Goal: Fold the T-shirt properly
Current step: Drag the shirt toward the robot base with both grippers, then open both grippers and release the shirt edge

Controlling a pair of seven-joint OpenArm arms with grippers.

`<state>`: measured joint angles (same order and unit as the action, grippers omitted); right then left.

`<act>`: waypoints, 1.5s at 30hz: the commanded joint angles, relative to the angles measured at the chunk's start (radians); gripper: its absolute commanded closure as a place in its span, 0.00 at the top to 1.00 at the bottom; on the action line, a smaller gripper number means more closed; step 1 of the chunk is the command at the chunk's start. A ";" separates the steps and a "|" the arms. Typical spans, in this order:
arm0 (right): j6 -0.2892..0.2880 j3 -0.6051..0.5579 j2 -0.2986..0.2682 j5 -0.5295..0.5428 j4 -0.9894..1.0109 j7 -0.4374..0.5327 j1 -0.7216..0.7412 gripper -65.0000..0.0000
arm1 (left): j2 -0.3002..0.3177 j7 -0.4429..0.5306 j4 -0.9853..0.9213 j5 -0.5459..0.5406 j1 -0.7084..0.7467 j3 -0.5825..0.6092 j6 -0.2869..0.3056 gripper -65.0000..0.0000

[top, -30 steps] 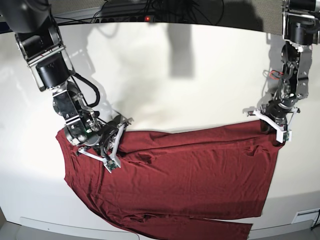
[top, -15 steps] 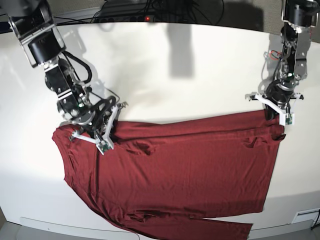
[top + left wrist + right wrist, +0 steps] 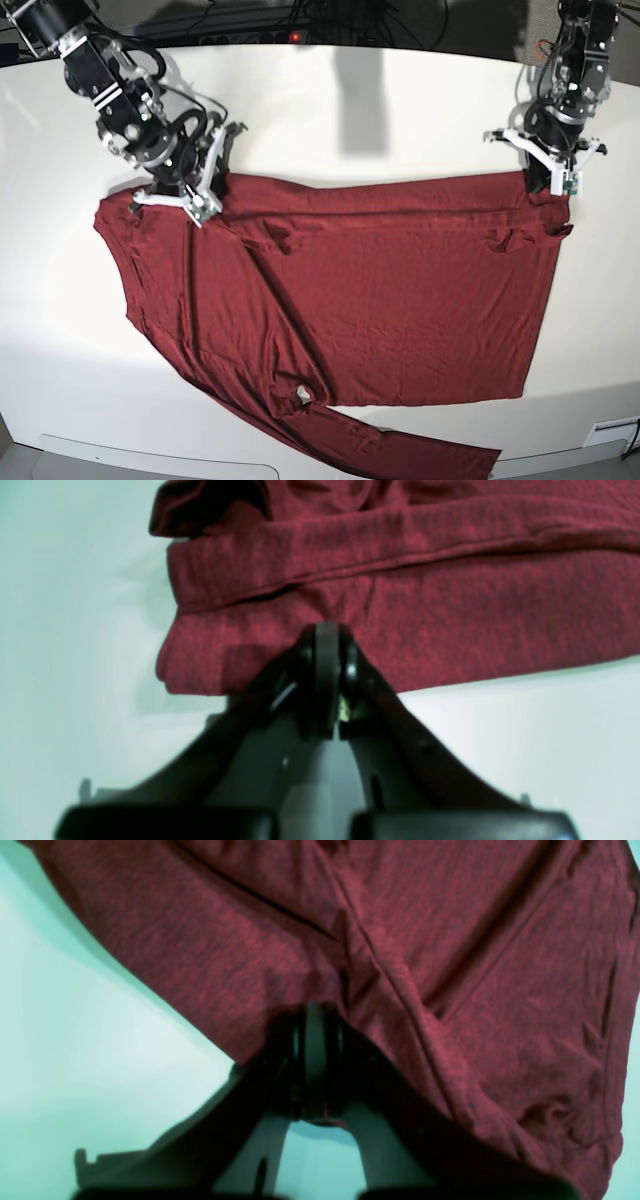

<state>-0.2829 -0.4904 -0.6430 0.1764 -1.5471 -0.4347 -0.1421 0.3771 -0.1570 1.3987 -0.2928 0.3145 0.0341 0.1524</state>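
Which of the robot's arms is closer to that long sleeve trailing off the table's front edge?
Right. The right gripper grips the T-shirt on the sleeve's side; the left gripper holds the opposite far corner.

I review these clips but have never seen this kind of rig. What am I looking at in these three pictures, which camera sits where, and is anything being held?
You are seeing a two-armed robot working at a white table. The base view looks down from above on the whole scene. The other two pictures come from small cameras mounted on each wrist, looking along the gripper, so the dark shapes at the bottom of them are the gripper itself.

On the table lies one dark red long-sleeved T-shirt, spread mostly flat, with one sleeve trailing toward the near table edge.

The left gripper, on the right in the base view, is shut on the shirt's far edge near one corner. The right gripper, on the left, is shut on the same edge near the other end.
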 commanded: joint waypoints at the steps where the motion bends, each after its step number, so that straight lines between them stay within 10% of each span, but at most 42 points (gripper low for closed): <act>1: -0.029 -0.006 -0.021 0.010 -0.006 -0.089 -0.043 0.00 | 0.006 -0.100 -0.009 0.005 0.041 0.004 0.000 0.00; 29: 0.182 -0.004 -0.032 -0.227 -0.204 -0.085 -0.554 0.00 | 0.000 0.062 0.148 0.068 0.480 -0.009 0.000 0.00; 45: 0.276 0.137 -0.033 -0.280 -0.301 -0.084 -0.570 0.00 | 0.000 -0.008 0.313 0.110 0.374 -0.010 0.000 0.00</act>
<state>-0.0113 -0.3569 -0.6601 -0.1207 -1.8458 -0.4816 -0.7006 0.3706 -0.1791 1.6985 -0.1795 0.6815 0.0250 0.1375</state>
